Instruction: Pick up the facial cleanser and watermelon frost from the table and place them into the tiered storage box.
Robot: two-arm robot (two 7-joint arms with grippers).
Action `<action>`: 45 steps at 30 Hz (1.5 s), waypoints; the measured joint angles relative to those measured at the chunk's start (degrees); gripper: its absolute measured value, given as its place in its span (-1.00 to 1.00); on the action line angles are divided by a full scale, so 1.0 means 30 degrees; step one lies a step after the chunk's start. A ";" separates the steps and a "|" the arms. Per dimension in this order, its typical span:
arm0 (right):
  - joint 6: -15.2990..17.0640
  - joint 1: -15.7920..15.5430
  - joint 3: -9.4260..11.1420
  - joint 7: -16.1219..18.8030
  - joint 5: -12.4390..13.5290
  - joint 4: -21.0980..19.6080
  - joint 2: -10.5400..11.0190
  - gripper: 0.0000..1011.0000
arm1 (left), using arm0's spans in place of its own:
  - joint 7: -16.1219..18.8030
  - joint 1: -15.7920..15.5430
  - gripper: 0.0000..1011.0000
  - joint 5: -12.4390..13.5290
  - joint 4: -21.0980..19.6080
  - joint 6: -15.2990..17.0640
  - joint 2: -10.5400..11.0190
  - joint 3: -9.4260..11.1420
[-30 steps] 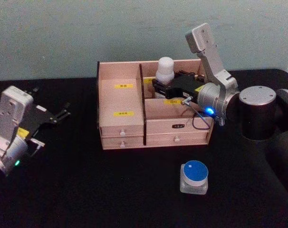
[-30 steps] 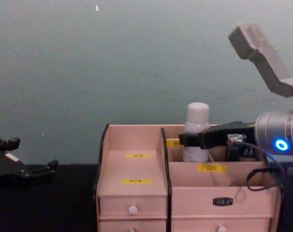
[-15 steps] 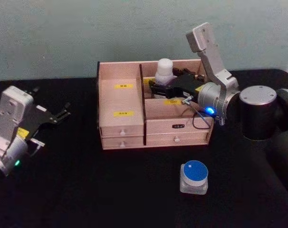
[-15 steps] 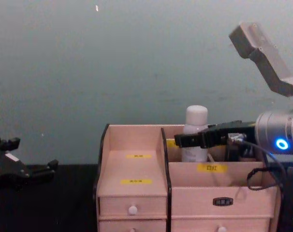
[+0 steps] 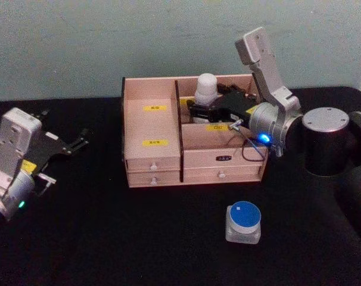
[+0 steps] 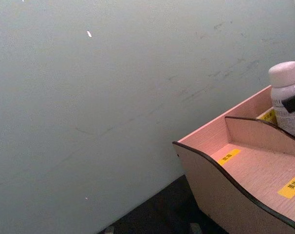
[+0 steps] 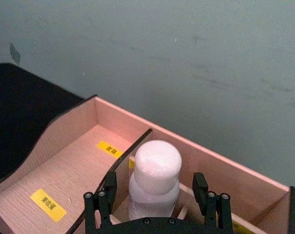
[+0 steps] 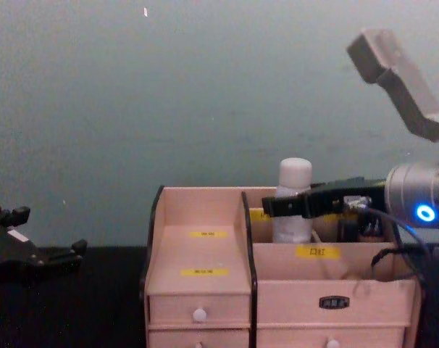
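Note:
The facial cleanser [image 5: 206,86], a white bottle with a rounded cap, stands upright in the back right compartment of the tiered storage box [image 5: 151,128]. My right gripper [image 5: 198,110] reaches over the box from the right and straddles the bottle. In the right wrist view its fingers [image 7: 108,190] stand open, with a small gap on each side of the facial cleanser [image 7: 156,163]. The watermelon frost [image 5: 243,221], a squat jar with a blue lid, sits on the black table in front of the box. My left gripper [image 5: 64,128] rests open at the far left.
The box [image 8: 198,254] has a stepped left section with yellow labels and white-knobbed drawers [image 5: 152,167] along its front. A grey-green wall rises right behind it. The bulky dark joint [image 5: 323,140] of my right arm stands to the right of the box.
The facial cleanser has sunk a little lower into the back right compartment with my right gripper around it. The left arm and the blue-lidded jar have not moved.

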 joint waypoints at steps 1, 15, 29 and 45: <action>-0.0020 -0.0064 0.0050 -0.0007 0.0004 -0.0150 0.0025 0.98 | 0.0000 0.0000 0.98 0.0001 0.0000 0.0000 0.0000 0.0000; 0.0990 -0.3023 0.1112 0.0309 0.0972 -0.4975 0.1704 0.98 | 0.0000 -0.0001 0.98 0.0000 0.0000 0.0000 0.0001 0.0000; -0.2406 -0.8639 0.2719 0.1555 0.2599 -0.8974 0.5032 0.98 | -0.0001 0.0001 0.98 0.0001 0.0000 -0.0001 0.0000 0.0000; -0.1738 -1.1865 0.2650 0.2795 0.3416 -1.1070 0.8799 0.98 | 0.0000 0.0001 0.98 0.0001 -0.0001 0.0000 0.0001 0.0000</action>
